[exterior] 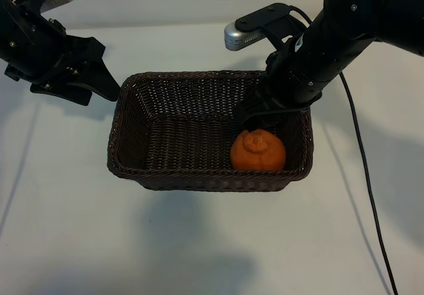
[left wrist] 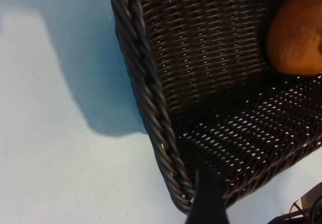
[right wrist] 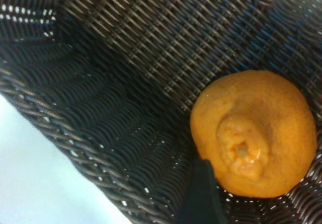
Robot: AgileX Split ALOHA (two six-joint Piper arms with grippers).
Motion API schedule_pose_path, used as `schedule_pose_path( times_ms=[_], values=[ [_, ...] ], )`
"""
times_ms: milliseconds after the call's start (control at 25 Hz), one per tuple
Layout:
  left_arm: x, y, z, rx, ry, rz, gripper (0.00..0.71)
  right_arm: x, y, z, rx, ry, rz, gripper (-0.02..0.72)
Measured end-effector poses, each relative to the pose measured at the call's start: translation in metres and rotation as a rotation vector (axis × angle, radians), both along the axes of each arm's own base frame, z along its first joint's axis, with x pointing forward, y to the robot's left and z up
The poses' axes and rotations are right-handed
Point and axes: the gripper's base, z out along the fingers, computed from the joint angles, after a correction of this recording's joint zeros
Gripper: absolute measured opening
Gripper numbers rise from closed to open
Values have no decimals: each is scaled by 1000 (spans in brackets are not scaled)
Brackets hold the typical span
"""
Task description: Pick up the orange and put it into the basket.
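The orange (exterior: 258, 150) lies on the floor of the basket (exterior: 126, 119), in the corner at the exterior view's right and nearest the camera, close to the rim on both of those sides. Its puckered stem end faces upward (the right wrist view looks almost straight down on it). Nothing grips it.

The right gripper (exterior: 255, 119) hangs inside the basket just above and behind the orange, pointing steeply down. Its fingers are dark against the dark wicker and partly hidden by the wrist, so I cannot tell from the exterior view how far apart they are; in the right wrist view one dark finger (right wrist: 201, 194) shows at the picture's edge beside the orange, clear of the fruit's top, and no finger closes on it.

The left gripper (exterior: 109, 83) is outside the basket, just beside its far left corner, above the white table (exterior: 66, 229). Its fingers are apart and hold nothing. In the left wrist view one fingertip (left wrist: 207, 199) shows over the braided rim, with the orange across the basket.
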Motion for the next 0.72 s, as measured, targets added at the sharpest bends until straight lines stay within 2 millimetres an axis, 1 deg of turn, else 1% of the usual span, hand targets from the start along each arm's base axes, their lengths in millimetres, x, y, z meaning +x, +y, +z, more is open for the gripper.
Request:
schedule_pose_path(
  times_ms=[120, 320, 400, 600, 720],
  values=[
    [0, 0, 0, 0, 0, 0, 575, -3, -1, 14, 13, -19, 7, 528],
    [0, 0, 0, 0, 0, 0, 575, -10, -3, 62, 60, -114, 20, 527],
    [0, 0, 0, 0, 0, -1, 575, -14, -4, 73, 69, -133, 26, 527],
    [0, -1, 0, -6, 0, 1, 575, -16, -7, 75, 48, -119, 23, 526],
    [0, -1, 1, -18, 1, 4, 575, -15, -14, 74, 12, -109, 1, 526]
  ],
)
